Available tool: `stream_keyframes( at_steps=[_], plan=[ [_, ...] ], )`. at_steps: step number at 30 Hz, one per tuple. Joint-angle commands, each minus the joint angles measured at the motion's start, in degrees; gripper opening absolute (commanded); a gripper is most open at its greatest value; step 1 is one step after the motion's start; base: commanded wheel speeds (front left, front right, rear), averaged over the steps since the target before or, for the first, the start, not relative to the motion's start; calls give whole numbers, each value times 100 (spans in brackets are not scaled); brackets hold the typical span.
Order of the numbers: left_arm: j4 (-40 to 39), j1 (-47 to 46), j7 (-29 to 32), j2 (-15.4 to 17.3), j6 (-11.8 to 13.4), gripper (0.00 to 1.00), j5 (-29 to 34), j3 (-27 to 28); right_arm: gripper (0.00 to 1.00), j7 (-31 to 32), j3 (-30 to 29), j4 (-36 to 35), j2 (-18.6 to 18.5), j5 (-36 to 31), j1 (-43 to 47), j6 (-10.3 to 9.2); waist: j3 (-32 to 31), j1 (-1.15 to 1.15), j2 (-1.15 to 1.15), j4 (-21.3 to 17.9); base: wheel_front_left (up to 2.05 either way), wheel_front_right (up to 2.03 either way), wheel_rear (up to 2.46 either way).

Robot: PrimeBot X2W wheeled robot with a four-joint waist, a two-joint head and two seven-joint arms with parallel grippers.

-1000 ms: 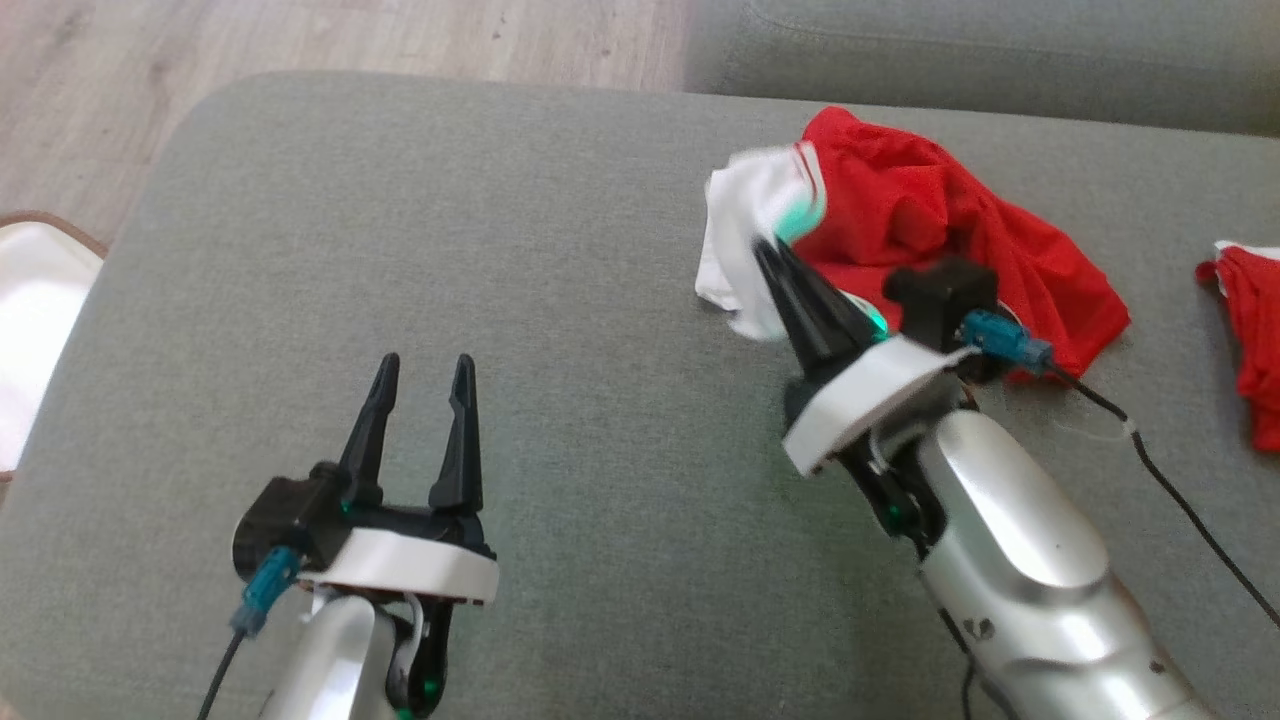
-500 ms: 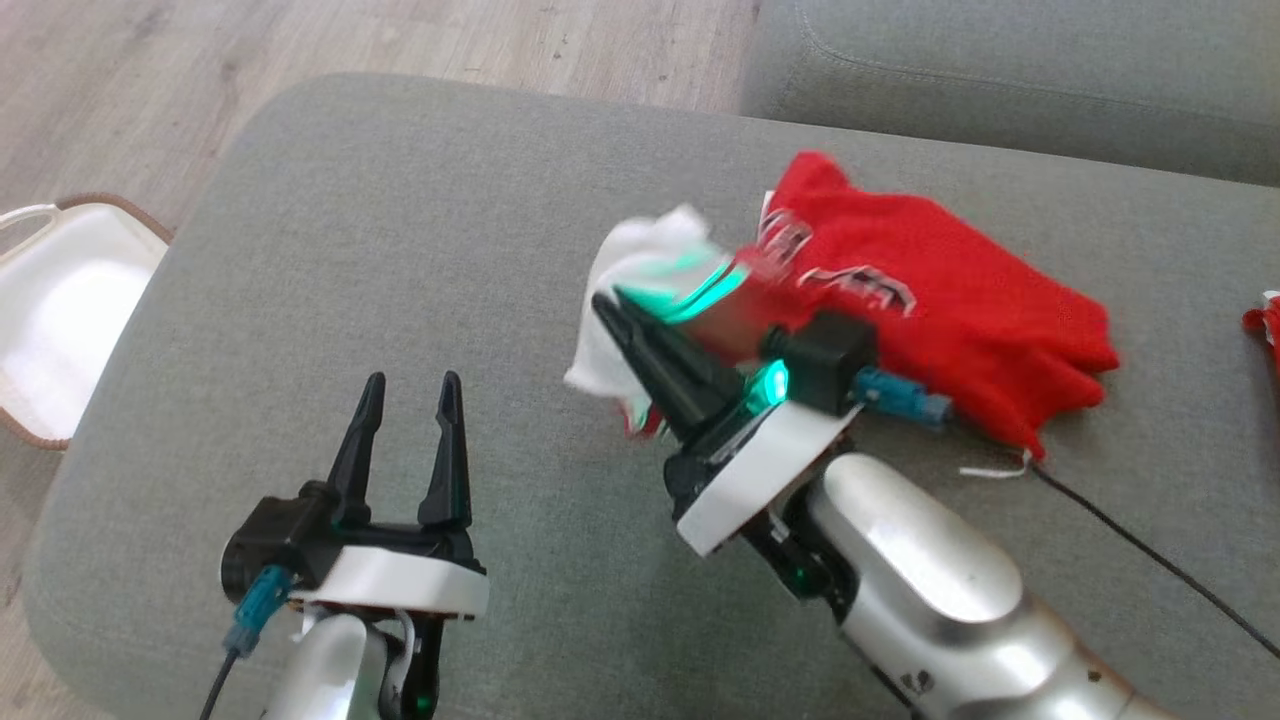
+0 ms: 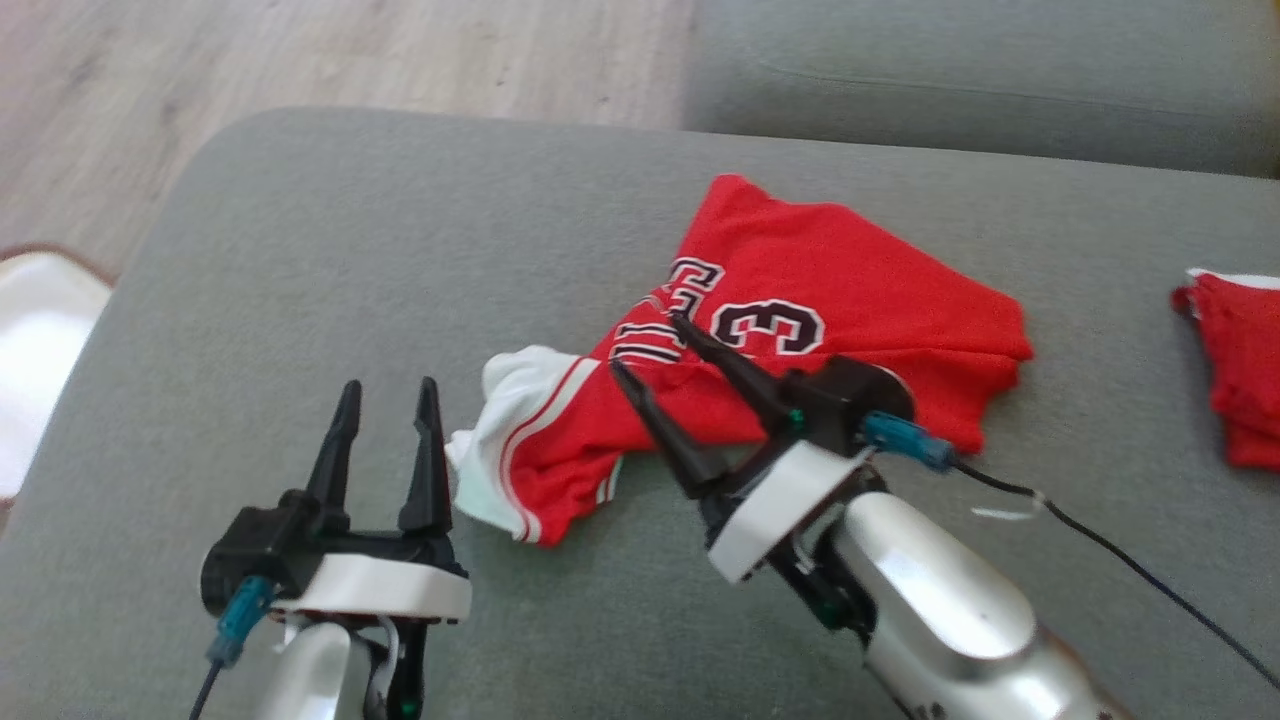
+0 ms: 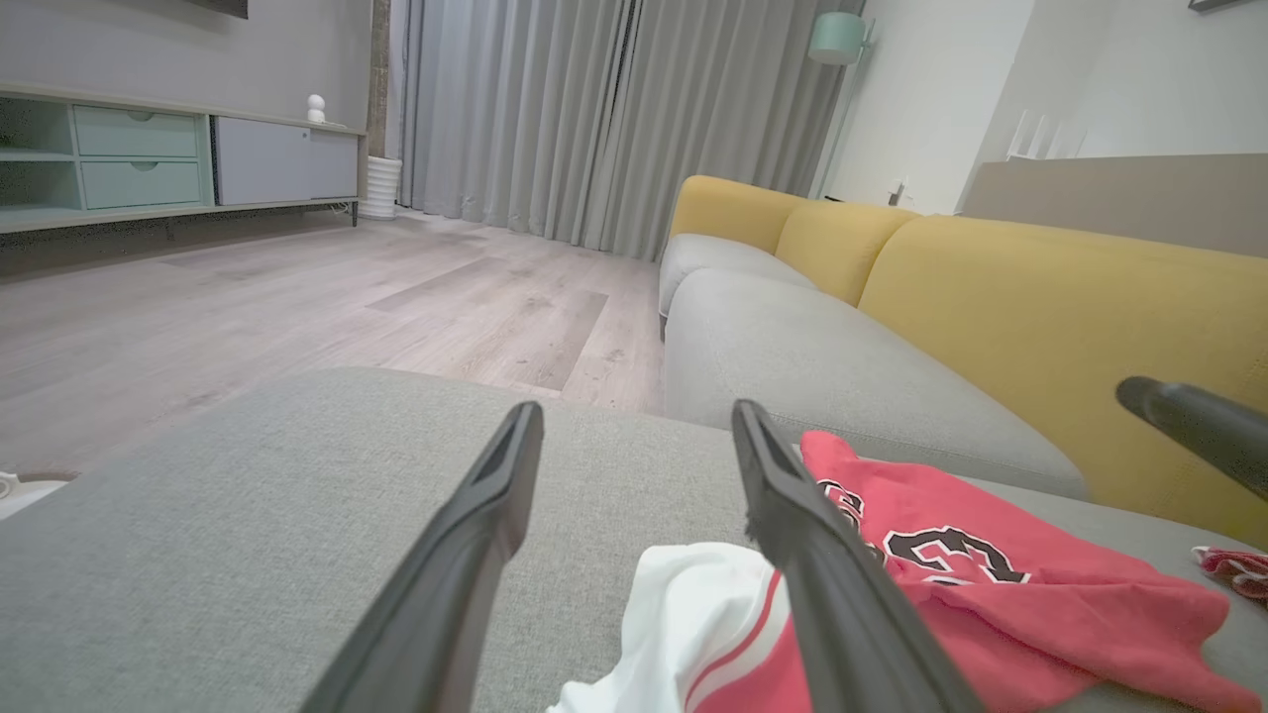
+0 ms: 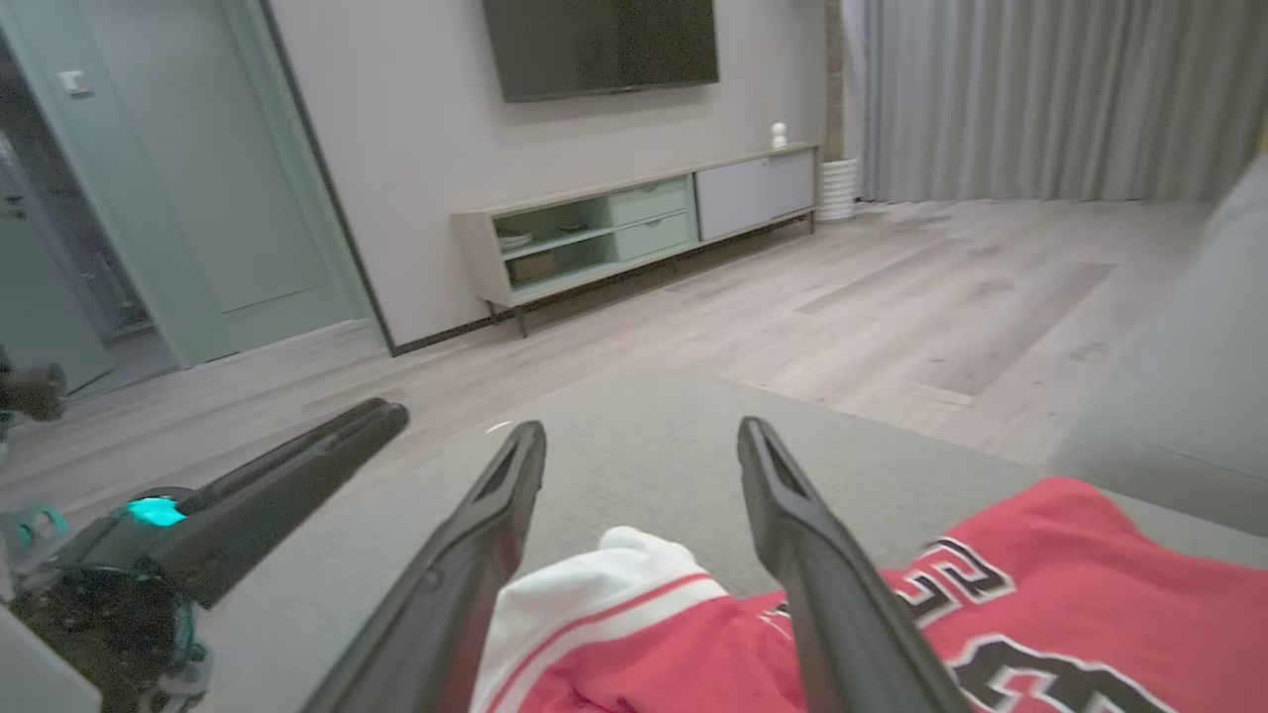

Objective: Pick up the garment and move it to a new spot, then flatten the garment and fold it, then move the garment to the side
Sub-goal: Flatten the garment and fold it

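Note:
The garment [image 3: 830, 270] is a red jersey with black-and-white numbers and a white, red-striped end [image 3: 500, 400]. It lies crumpled across the middle of the grey cushion [image 3: 330, 230]. My right gripper [image 3: 645, 342] hovers over its near edge, open, with nothing between its fingers; its wrist view shows the garment [image 5: 1050, 555] under the right gripper [image 5: 644, 426]. My left gripper [image 3: 390, 385] stands open just left of the white end and holds nothing. In the left wrist view, the garment [image 4: 1001, 604] lies to the right of the left gripper [image 4: 637, 408].
A second red cloth [image 3: 1240, 370] lies at the cushion's right edge. A white basket [image 3: 35, 340] sits on the wooden floor to the left. A sofa seat [image 3: 980, 70] runs behind the cushion. A black cable [image 3: 1100, 545] trails from my right wrist.
My right gripper dragged the garment leftwards, then opened and let it go. The garment now lies crumpled on the cushion. The head camera shifted between frames.

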Motion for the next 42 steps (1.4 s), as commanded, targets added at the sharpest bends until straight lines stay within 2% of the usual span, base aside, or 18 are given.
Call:
stream_keyframes(
  at_steps=[1, 8, 16, 24, 29, 35, 42],
  plan=[
    [-217, -117, -53, 23, -8, 100, 60, 267, 100, -45, -194, -237, 94, -176, 71, -4, -80, 0, 0, -202, 0, 0, 0],
    [-238, -112, -53, 24, -58, 100, 150, 399, 100, -65, -1925, -464, 36, -1359, 854, -4, -162, 0, 0, -663, 0, 0, 0],
    [-208, -89, -53, 22, -89, 100, 143, 397, 100, -267, -3274, -626, 84, -1683, 1823, -4, -83, 0, 0, -960, 0, 0, 0],
    [-193, -141, -53, 21, -107, 100, 116, 317, 100, -344, -3353, -701, 92, -1481, 1958, -4, 5, 0, 0, -1014, 0, 0, 0],
    [-184, -264, -53, 21, -115, 100, 80, 194, 100, -41, -3389, -512, 93, -1565, 1685, -4, 112, 0, 0, -872, 0, 0, 0],
    [-153, -390, -53, 21, -94, 100, 7, 54, 100, 437, -3437, 53, 93, -1372, 1228, -4, 259, 0, 0, -585, 0, 0, 0],
    [-110, -480, -54, 21, -86, 100, -27, -17, 100, 867, -3743, 1089, 93, -1286, 713, -4, 419, 0, 0, -326, 0, 0, 0]
  ],
)
